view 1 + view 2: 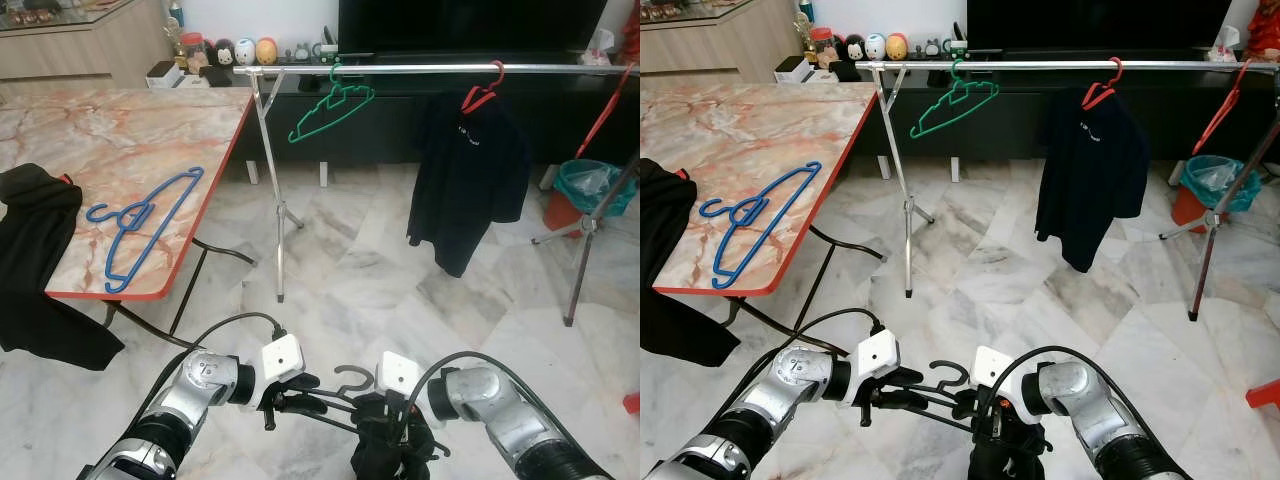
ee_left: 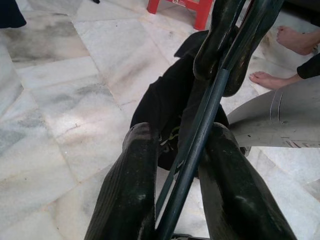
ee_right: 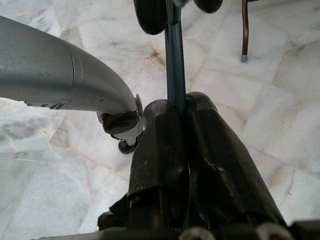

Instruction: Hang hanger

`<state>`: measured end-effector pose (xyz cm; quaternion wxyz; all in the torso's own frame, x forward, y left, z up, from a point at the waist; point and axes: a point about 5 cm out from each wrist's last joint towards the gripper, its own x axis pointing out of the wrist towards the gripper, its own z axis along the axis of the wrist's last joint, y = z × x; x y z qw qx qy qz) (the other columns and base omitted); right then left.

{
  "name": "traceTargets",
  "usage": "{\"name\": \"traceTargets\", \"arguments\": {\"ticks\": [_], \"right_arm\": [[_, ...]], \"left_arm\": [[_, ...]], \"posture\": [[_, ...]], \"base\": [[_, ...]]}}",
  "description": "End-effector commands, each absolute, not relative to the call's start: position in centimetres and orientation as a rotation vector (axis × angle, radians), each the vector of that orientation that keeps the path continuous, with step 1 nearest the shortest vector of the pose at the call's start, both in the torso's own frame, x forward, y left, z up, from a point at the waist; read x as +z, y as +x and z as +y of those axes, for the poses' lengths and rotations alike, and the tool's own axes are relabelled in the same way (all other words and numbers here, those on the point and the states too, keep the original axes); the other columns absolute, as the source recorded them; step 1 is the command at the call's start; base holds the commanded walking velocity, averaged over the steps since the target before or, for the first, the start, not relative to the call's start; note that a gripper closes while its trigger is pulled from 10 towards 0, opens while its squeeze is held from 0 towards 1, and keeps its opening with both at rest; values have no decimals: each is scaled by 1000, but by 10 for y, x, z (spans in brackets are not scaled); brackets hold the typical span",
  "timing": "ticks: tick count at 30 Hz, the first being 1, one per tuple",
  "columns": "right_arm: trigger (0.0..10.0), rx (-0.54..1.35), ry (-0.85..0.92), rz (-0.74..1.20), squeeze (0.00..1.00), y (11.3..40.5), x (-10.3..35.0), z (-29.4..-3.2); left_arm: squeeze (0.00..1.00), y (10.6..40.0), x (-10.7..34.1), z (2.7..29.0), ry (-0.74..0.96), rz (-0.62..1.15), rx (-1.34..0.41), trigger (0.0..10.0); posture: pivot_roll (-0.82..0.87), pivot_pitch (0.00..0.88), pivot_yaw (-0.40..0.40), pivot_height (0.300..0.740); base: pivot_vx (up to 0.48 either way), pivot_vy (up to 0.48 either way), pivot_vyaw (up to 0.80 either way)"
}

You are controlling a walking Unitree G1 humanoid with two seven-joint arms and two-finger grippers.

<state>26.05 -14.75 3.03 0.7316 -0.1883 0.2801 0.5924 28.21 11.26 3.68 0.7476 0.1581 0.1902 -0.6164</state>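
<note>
Low in front of me, my right gripper holds a dark hanger [image 1: 345,385] with its hook up and a black garment [image 1: 385,445] drooping from it. My left gripper [image 1: 300,395] is open around one end of its bar [image 2: 200,130], which runs between the two fingers [image 2: 130,190]. Facing it, my right gripper [image 1: 395,415] is clamped shut on the same bar [image 3: 175,65]. The silver clothes rail [image 1: 420,69] stands well ahead across the room. It carries a green hanger [image 1: 330,108] and a black shirt [image 1: 468,165] on a red hanger.
A marble-topped table [image 1: 120,130] on my left holds a blue hanger [image 1: 140,225], and black clothing [image 1: 35,260] hangs over its edge. The rail's legs [image 1: 272,190] stand on the marble floor. A teal bin [image 1: 590,185] is at the right. A person's bare feet [image 2: 295,40] and a red stool [image 2: 195,7] are close by.
</note>
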Motion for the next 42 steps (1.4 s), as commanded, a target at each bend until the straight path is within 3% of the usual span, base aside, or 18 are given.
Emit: {"name": "traceTargets", "arguments": {"ticks": [1, 28, 29, 30, 42], "right_arm": [[10000, 1314, -429, 553, 0, 267, 41, -140], [10000, 1344, -397, 526, 0, 267, 47, -139], [10000, 1351, -392, 523, 780, 266, 48, -139], [10000, 1375, -376, 521, 1000, 265, 49, -139], [10000, 1402, -362, 512, 1000, 264, 54, -141]], "left_arm": [[0, 278, 31, 116, 354, 454, -1357, 0], [0, 279, 32, 115, 342, 442, -1362, 0], [0, 279, 32, 115, 343, 441, -1363, 0], [0, 279, 32, 115, 342, 441, -1364, 0], [0, 279, 32, 114, 340, 439, -1369, 0]], "posture": [[-9, 4, 49, 740], [-11, 4, 47, 740], [-12, 4, 47, 740], [-12, 4, 47, 740], [-13, 5, 47, 740]], "base": [[0, 0, 0], [0, 0, 0], [0, 0, 0], [0, 0, 0], [0, 0, 0]]}}
